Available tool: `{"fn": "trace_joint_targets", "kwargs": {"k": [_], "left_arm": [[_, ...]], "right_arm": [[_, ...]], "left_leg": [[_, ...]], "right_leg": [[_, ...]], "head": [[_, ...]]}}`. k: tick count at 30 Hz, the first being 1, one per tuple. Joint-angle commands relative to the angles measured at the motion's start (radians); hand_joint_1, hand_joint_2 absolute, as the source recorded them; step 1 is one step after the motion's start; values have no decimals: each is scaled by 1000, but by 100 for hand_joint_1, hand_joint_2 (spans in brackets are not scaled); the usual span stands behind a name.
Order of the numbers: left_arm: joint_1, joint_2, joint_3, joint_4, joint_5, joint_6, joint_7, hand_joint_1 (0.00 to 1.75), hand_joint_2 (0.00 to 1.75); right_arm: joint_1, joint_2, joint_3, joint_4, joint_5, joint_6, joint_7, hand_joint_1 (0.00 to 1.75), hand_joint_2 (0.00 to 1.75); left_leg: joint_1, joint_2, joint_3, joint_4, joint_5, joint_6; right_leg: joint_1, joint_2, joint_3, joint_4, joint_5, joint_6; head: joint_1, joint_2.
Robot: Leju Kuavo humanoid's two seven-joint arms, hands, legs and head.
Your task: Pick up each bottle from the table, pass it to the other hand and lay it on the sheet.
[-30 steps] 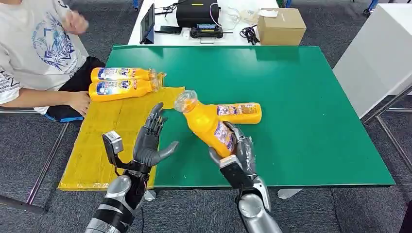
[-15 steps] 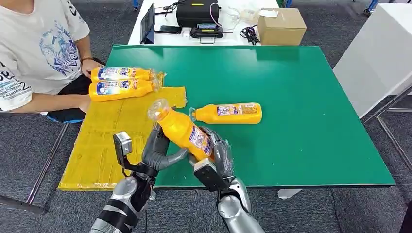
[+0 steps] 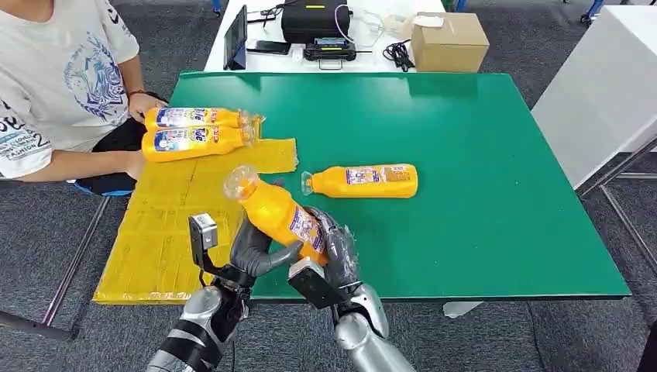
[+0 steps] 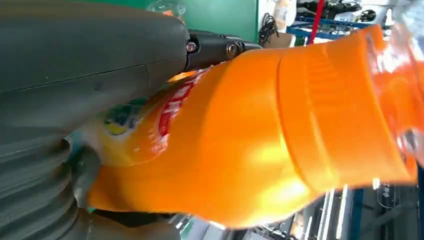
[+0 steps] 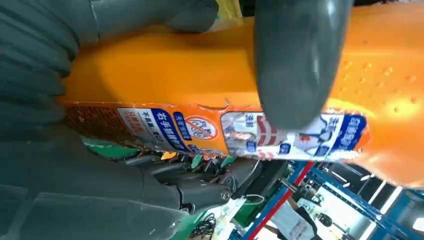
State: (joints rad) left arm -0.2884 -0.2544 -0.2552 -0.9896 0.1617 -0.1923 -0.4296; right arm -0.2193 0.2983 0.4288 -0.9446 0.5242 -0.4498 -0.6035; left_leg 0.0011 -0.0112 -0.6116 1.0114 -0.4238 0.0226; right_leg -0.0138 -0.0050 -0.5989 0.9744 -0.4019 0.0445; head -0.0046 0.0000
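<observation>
- Green table [image 3: 480, 139] fills the middle of the head view, with a yellow sheet [image 3: 166, 225] lying over its left part and a person [image 3: 54, 85] seated beyond the sheet's far left corner.
- Two bottles [image 3: 194, 132] are already laid side by side at the far end of the sheet, so room is left nearer the robot.
- On the left, the left hand [image 3: 256, 249] is against the middle of the held bottle [image 3: 277, 213], its thumb seen pressed to the orange wall in the wrist view; a full grip cannot be told.
- Just to its right, the right hand [image 3: 335, 249] is wrapped around the same bottle's base, which is held tilted, cap up and leftward, above the sheet's near right edge.
- The right hand's fingers should be eased off only once the left hand's hold is judged firm, or the bottle could drop.
- Further right, one more bottle [image 3: 362, 180] lies on the bare table.
- Compared with a second ago, the held bottle has been carried leftward, and the left hand has been brought up to it.
</observation>
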Motion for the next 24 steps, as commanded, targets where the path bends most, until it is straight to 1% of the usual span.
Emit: {"fn": "trace_joint_targets", "kwargs": {"k": [1, 2, 3, 4, 5, 7, 8, 9, 10, 11, 12, 17, 18, 19, 20, 21, 22, 24], "left_arm": [[-54, 13, -26, 100, 8, -25, 22, 0, 175], [-57, 13, -27, 104, 9, -29, 22, 0, 175], [-62, 11, -28, 113, 11, -30, 22, 0, 175], [-64, 11, -28, 116, 12, -32, 22, 0, 175], [-69, 8, -27, 126, 18, -34, 24, 0, 175], [-74, 7, -26, 135, 25, -39, 25, 0, 175], [-80, 6, -25, 142, 25, -35, 22, 0, 175], [-96, 14, -43, 154, -1, -25, 5, 0, 175], [-113, 15, -42, 170, -9, -14, 1, 0, 175], [-129, 17, -37, 180, 7, -45, 4, 0, 175], [-135, 18, -33, 183, 9, -47, 6, 0, 175], [-134, 18, -31, 182, 10, -49, 7, 0, 175], [-126, 19, -28, 174, 23, -76, 0, 0, 175], [-118, 20, -19, 170, 47, -103, 3, 9, 175], [-110, 21, -17, 160, 57, -118, 4, 94, 175], [-103, 23, -17, 150, 72, -147, 2, 175, 175], [-94, 25, -18, 143, 91, -179, 8, 175, 175], [-80, 26, -23, 122, 98, -190, 3, 175, 175]], "right_arm": [[-76, 20, 87, 206, 21, 4, -4, 175, 175], [-79, 22, 95, 213, 27, 1, -6, 175, 175], [-86, 29, 113, 237, 34, 7, -5, 175, 175], [-88, 32, 119, 245, 37, 6, -4, 175, 175], [-94, 37, 139, 267, 42, 19, -3, 175, 175], [-96, 41, 158, 284, 50, 23, -4, 175, 175], [-98, 41, 178, 298, 57, 31, -10, 175, 175], [-103, 34, 196, 307, 81, -3, -11, 175, 175], [-104, 28, 193, 304, 62, 8, -18, 175, 175], [-110, 14, 191, 303, 59, 10, -9, 175, 175], [-111, 4, 189, 297, 55, 18, -11, 175, 175], [-111, -2, 186, 290, 52, 25, -13, 175, 175], [-106, -5, 182, 283, 49, 23, -9, 175, 175], [-101, -11, 172, 276, 43, 20, -8, 175, 175], [-96, -15, 164, 270, 37, 26, -11, 175, 175], [-93, -19, 160, 266, 41, 18, -10, 175, 175], [-90, -20, 154, 262, 37, 24, -12, 175, 175], [-86, -20, 147, 256, 41, 22, -14, 175, 175]], "left_leg": [[0, 3, 5, -1, -2, -1], [1, 2, 3, -1, -1, -1], [1, 3, 5, 0, -2, -2], [1, 2, 3, -1, -1, -1], [1, 2, 4, 0, -2, -2], [0, 2, 2, -1, -1, -1], [1, 2, 5, 0, -2, -2], [1, 1, 3, -1, -1, -1], [1, 1, 3, 0, -1, -1], [1, 0, 4, 0, -1, -2], [1, 0, 2, 0, 0, -1], [1, -1, 3, 0, -1, -1], [1, -1, 3, 0, 0, -1], [1, 0, 4, 0, -1, -1], [1, -1, 4, 0, -1, -1], [1, -1, 3, 0, 0, -1], [1, 0, 4, 0, -1, -1], [1, 0, 3, -1, -1, -1]], "right_leg": [[0, 2, 4, -1, -1, -2], [1, 1, 3, -1, 0, -1], [1, 2, 5, 0, -1, -2], [1, 1, 3, -1, 0, -1], [1, 1, 4, 0, -1, -2], [0, 1, 2, 0, 0, -1], [1, 1, 4, -1, -1, -2], [1, 0, 3, -1, -1, -2], [1, 0, 3, -1, -1, -1], [2, -1, 4, 0, -1, -2], [1, -1, 2, 0, -1, -1], [1, -2, 4, -1, -1, -2], [1, -1, 3, -1, -1, -1], [1, -1, 4, -1, -2, -2], [1, -1, 4, -1, -2, -2], [1, -1, 3, -1, -1, -1], [1, -1, 4, -1, -2, -2], [1, -1, 3, -1, -1, -1]], "head": [[0, 0], [0, 0], [0, 0], [0, 0], [0, 0], [0, 0], [0, 0], [0, 0], [0, 0], [0, 0], [-1, 0], [0, 0], [0, 0], [0, 0], [0, 0], [0, 0], [0, 0], [0, 0]]}}
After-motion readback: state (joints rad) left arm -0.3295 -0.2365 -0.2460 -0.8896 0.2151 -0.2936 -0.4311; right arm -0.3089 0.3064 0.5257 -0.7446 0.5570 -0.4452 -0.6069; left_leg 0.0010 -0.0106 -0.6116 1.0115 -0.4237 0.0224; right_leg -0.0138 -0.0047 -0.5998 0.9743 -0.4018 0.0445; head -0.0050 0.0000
